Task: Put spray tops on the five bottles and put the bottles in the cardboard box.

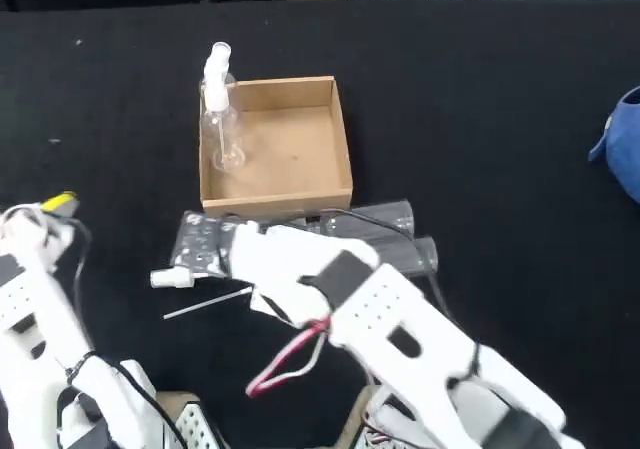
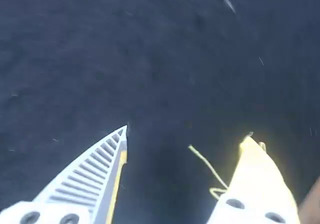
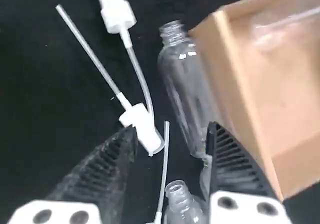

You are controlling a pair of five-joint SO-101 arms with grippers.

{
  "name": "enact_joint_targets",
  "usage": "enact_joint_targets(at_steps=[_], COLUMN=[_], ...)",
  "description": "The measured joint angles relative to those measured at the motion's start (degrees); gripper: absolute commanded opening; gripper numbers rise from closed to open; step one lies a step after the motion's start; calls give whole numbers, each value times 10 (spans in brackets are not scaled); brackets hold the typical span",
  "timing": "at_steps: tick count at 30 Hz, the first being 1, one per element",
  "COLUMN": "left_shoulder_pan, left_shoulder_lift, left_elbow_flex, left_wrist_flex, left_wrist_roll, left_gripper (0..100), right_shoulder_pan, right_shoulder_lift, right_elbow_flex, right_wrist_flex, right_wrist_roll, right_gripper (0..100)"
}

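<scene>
Here, on a black cloth-covered surface (image 1: 480, 89), an open brown cardboard box (image 1: 277, 201) already holds one clear plastic bottle fitted with a white spray top (image 1: 218, 109), standing in its far left corner. Just in front of the box, the right gripper (image 3: 172, 128) hangs with its black ribbed jaws partly open and nothing held. It is over a loose white spray top with a thin dip tube (image 3: 142, 129). Just beside that lies an uncapped clear plastic bottle (image 3: 187, 99), on its side, close against the box wall. A second loose spray top (image 3: 112, 7) lies further off, and another open bottle neck (image 3: 176, 191) shows near the gripper's base. The left gripper (image 2: 187, 139) hangs apart at the near left, jaws wide and also empty, over bare surface. The step in hand looks like picking up the nearer spray top. To do it well, the jaws should close on the stout cap collar rather than the slender tube, which would likely bend or slip. Other tubes lie close against it, so a slow, straight lift should help it come free. The bottle is round and lying down — it may roll — so the left gripper would do well to steady it before the tube is threaded into the neck.
</scene>
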Motion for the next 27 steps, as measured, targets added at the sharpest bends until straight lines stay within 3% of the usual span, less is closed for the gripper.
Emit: enact_joint_targets(at_steps=[6, 27], left_shoulder_pan=[-19, -19], left_shoulder_lift=[0, 0], left_elbow_flex=[8, 8], left_wrist_flex=[-16, -16], left_wrist_roll=[6, 6], left_gripper=[227, 227], right_shoulder_pan=[-3, 28], right_shoulder_lift=[94, 265], right_elbow_flex=[-4, -100], right_wrist_flex=[-53, -68], right_wrist_roll=[76, 122], right_gripper=[214, 258])
